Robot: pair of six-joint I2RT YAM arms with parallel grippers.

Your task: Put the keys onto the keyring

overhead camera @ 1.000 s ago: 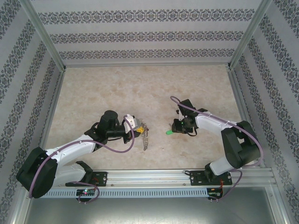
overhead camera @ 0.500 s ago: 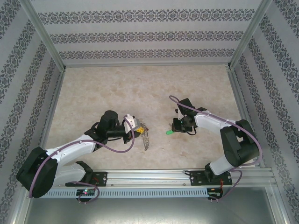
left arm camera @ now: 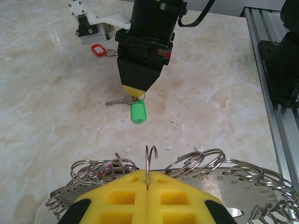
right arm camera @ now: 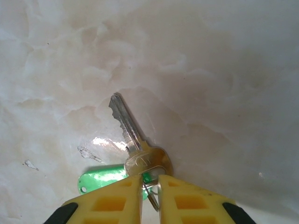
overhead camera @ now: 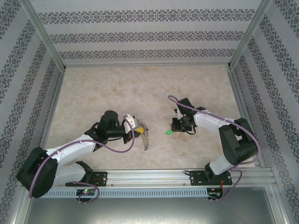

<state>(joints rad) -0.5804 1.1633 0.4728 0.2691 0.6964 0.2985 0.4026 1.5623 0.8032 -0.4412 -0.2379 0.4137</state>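
Observation:
The green key (right arm camera: 131, 135) lies flat on the marble, a silver blade with a green plastic tag (right arm camera: 100, 181) and a small split ring. My right gripper (right arm camera: 150, 179) is part open around that ring, just short of the key's head, tips touching the table; it appears from the front as well (left arm camera: 134, 95), above the green tag (left arm camera: 138, 112). The red key (left arm camera: 98, 50) lies behind it. My left gripper (left arm camera: 147, 179) is shut on the thin wire of the keyring (left arm camera: 150, 156), whose open hooked end points toward the green key. Small silvery rings (left arm camera: 201, 161) hang around the hoop (overhead camera: 146, 139).
The marble tabletop (overhead camera: 117, 88) is boxed in by patterned walls. An aluminium rail (overhead camera: 187, 175) runs along the near edge, and a framing rail (left arm camera: 266, 70) runs past the right arm's base. About a hand's width separates the two grippers (overhead camera: 158, 133).
The right gripper's fingers have narrowed around the green key's ring. The left arm and keyring have barely moved.

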